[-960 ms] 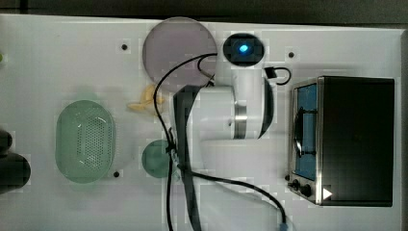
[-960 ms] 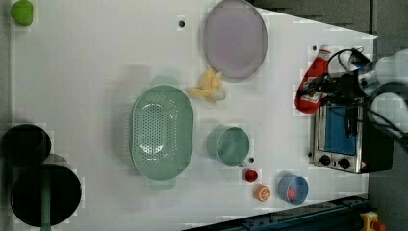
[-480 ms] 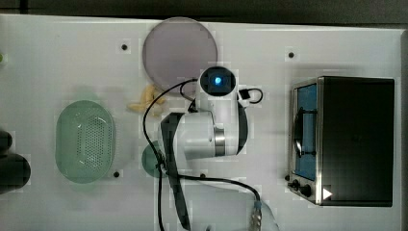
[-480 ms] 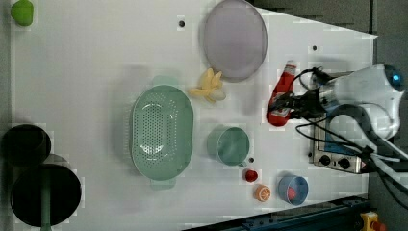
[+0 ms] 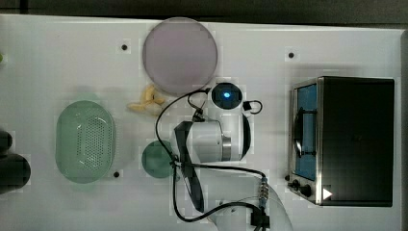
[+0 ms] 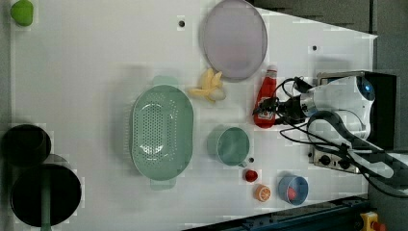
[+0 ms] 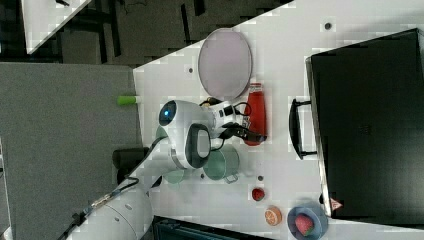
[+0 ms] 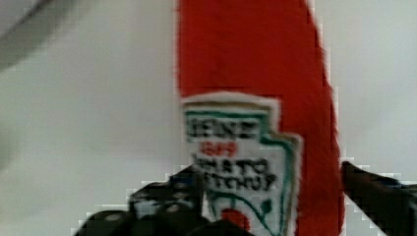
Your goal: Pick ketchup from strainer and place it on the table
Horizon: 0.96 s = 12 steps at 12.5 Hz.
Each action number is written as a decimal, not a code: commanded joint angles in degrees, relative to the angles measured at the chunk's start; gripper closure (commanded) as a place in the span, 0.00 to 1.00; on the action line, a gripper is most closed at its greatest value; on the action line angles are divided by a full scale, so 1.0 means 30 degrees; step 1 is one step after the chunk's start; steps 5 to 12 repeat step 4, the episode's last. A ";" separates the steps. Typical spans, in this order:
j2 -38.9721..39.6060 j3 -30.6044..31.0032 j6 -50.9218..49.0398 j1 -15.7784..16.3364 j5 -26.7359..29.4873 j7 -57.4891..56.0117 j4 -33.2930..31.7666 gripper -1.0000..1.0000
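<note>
The ketchup (image 6: 265, 100) is seen lying on the table (image 6: 96, 72), just below the plate (image 6: 234, 38) in the left view, well apart from the strainer (image 6: 162, 130). It could be nudged or rolled if the gripper (image 6: 275, 109) is withdrawn carelessly. The bottle's base is flanked by spread jaws.

A round grey-lilac plate (image 6: 234, 38) sits near the far edge in the left view, a peeled banana (image 6: 208, 88) just below it. A green mug (image 6: 231, 146) stands close by, with a small red tomato-like item (image 6: 249, 175), an orange half (image 6: 262, 193) and a blue bowl (image 6: 293, 189) holding something red. A black toaster oven (image 5: 346, 140) fills the top view's right; dark pots (image 6: 38, 185) sit at the left view's lower left, and a green fruit (image 6: 21, 12) lies in its top left corner.
</note>
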 commanded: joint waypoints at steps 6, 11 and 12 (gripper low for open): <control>-0.5135 0.0783 -0.3214 -0.0254 0.0361 -0.0226 0.2786 0.00; -0.5135 0.0783 -0.3214 -0.0254 0.0361 -0.0226 0.2786 0.00; -0.5135 0.0783 -0.3214 -0.0254 0.0361 -0.0226 0.2786 0.00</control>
